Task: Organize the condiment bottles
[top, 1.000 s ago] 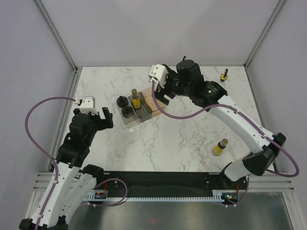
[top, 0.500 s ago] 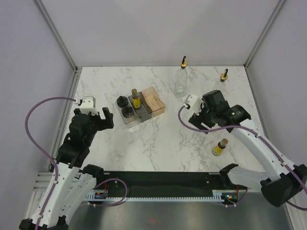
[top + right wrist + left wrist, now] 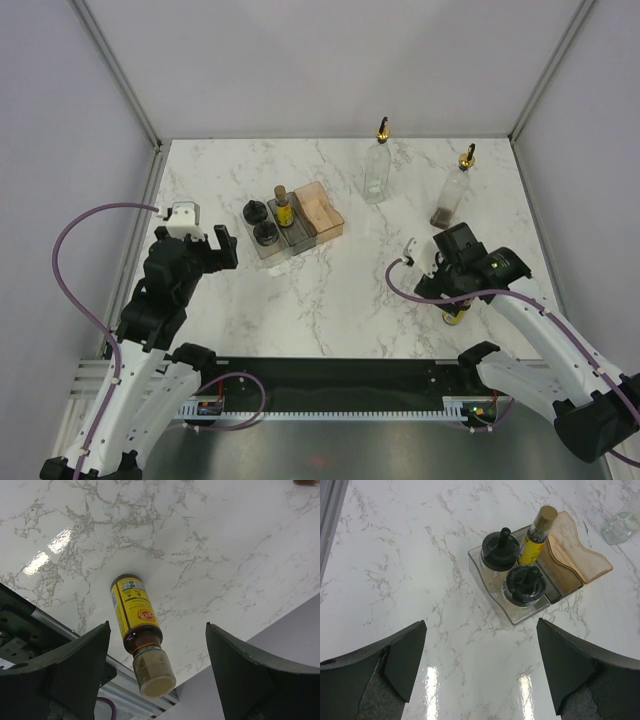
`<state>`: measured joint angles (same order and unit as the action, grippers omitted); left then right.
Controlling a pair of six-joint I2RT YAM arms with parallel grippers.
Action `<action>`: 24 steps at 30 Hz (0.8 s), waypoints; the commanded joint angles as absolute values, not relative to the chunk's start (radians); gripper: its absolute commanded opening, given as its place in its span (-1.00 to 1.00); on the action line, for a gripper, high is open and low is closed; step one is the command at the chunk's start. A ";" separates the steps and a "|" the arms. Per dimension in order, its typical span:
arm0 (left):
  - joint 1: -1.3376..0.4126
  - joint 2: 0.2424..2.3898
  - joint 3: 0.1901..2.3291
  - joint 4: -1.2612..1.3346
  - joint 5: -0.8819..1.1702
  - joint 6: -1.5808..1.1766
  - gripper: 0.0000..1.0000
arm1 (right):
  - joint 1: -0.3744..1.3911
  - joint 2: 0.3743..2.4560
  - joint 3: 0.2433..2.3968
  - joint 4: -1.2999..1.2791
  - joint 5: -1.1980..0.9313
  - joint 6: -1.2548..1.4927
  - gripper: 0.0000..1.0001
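Note:
A small yellow bottle (image 3: 134, 614) with a brown cap stands on the marble at the front right. My right gripper (image 3: 157, 652) hangs open over it, one finger on each side of the cap, touching nothing. In the top view the right arm hides most of that bottle (image 3: 454, 319) under the right gripper (image 3: 447, 292). Two tall clear bottles (image 3: 377, 172) (image 3: 449, 196) with gold spouts stand at the back. Two black-lidded jars (image 3: 500, 553) (image 3: 525, 583) sit in the clear bin (image 3: 522, 618), and a second yellow bottle (image 3: 536, 539) stands in the grey bin. My left gripper (image 3: 480, 675) is open and empty, short of the bins.
The orange bin (image 3: 321, 213) sits beside the grey bin (image 3: 299, 236) with nothing in it that I can see. The table's front rail (image 3: 45, 625) runs close in front of the loose yellow bottle. Grey walls close in the table at the back and sides.
My right arm has swung from the bins at the back to the front right, ending over the loose yellow bottle. This uncovered both tall bottles. The left arm has not moved.

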<state>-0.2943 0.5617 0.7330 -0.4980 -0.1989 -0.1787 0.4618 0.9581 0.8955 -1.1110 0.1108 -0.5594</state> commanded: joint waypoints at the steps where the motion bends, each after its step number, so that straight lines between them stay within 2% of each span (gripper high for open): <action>1: -0.296 0.558 0.732 -0.453 -0.184 -0.149 1.00 | 0.454 0.933 0.893 -1.144 0.149 -0.581 0.71; 18: -0.298 0.557 0.730 -0.451 -0.183 -0.149 1.00 | 0.423 0.927 0.815 -1.203 0.147 -0.632 0.69; 24: -0.298 0.555 0.730 -0.453 -0.183 -0.150 1.00 | 0.414 0.930 0.810 -1.195 0.123 -0.641 0.57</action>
<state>-0.2943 0.5617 0.7326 -0.4980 -0.1978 -0.1787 0.4213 0.9375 0.8082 -1.1877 0.1291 -0.6262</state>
